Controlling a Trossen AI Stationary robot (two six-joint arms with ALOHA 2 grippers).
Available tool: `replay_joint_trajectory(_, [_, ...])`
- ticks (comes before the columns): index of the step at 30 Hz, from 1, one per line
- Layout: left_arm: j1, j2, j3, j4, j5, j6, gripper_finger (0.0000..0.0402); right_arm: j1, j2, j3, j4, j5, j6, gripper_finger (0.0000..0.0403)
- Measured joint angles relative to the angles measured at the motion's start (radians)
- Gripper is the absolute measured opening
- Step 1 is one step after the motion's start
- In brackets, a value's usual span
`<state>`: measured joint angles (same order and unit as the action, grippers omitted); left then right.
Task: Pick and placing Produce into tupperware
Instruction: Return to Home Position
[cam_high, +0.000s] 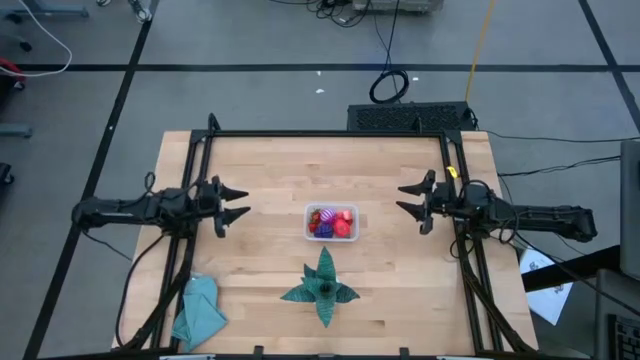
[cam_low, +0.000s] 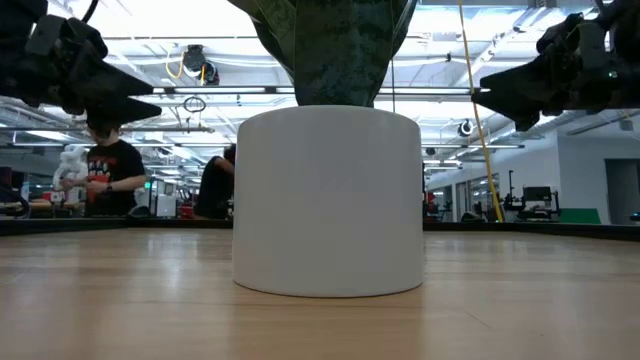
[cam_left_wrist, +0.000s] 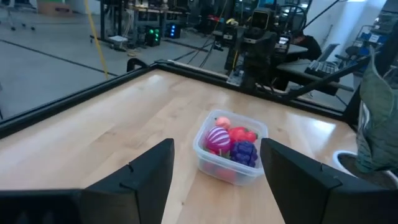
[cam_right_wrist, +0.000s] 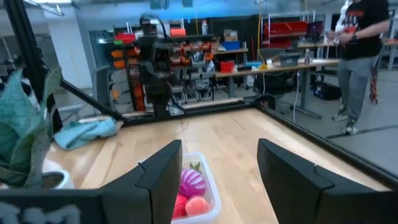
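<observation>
Both pincers are empty with their fingers partly open. The left pincer (cam_high: 246, 203) hangs over the left side of the counter (cam_high: 270, 165) and the right pincer (cam_high: 400, 197) over the right side, each pointing inward and well apart from the tub (cam_high: 307, 223) at the middle. Several fruits (cam_high: 331, 221) sit inside the tub: a striped purple one, a red one, a grape bunch and a peach-coloured piece. No loose fruit shows on the counter, so the filling looks done and only the retreat is left.

Little is at risk, to my eye. The fruits are heaped close to the rim, and the tub looks light, so a knock to the counter or a low inward swing of either arm could spill one out. The potted plant (cam_high: 322, 287) stands just in front of the tub, its leaves reaching near it. An arm swinging across the middle could snag them. The cloth (cam_high: 200, 310) at the front left corner lies near the left arm's cables, where it might catch.
</observation>
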<state>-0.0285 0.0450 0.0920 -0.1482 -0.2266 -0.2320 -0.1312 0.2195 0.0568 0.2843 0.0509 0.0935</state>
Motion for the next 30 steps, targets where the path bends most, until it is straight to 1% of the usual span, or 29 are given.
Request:
replay_joint_trajectory(3, [-0.055,0.005,-0.038,0.081,-0.06,0.003,0.0244,-0.003,-0.001,0.002,-0.011,0.0,0.002,0.0201])
replay_joint_trajectory(5, [-0.081,0.02,-0.044,0.107,-0.079,0.024,0.0244,-0.008,-0.002,0.012,-0.063,-0.002,0.0,0.0201])
replay_joint_trajectory(8, [-0.103,0.019,-0.041,0.086,-0.131,0.02,0.0244,-0.013,-0.01,0.061,-0.153,-0.018,-0.008,0.0201])
replay_joint_trajectory(11, [-0.118,0.019,-0.04,0.085,-0.193,0.02,0.0244,-0.013,-0.03,0.076,-0.168,-0.043,-0.015,0.0201])
replay_joint_trajectory(15, [-0.136,0.019,-0.04,0.086,-0.217,0.025,0.0244,-0.013,-0.095,0.076,-0.188,-0.056,-0.026,0.0201])
replay_joint_trajectory(20, [-0.167,0.019,-0.04,0.087,-0.252,0.03,0.0244,-0.012,-0.219,0.077,-0.281,-0.056,-0.024,0.0201])
replay_joint_trajectory(27, [-0.248,0.019,-0.044,0.103,-0.303,0.06,0.0244,-0.012,-0.219,0.08,-0.29,-0.056,-0.027,0.0201])
replay_joint_trajectory(30, [-0.283,0.019,-0.051,0.128,-0.356,0.098,0.0244,-0.012,-0.218,0.08,-0.268,-0.056,-0.042,0.0201])
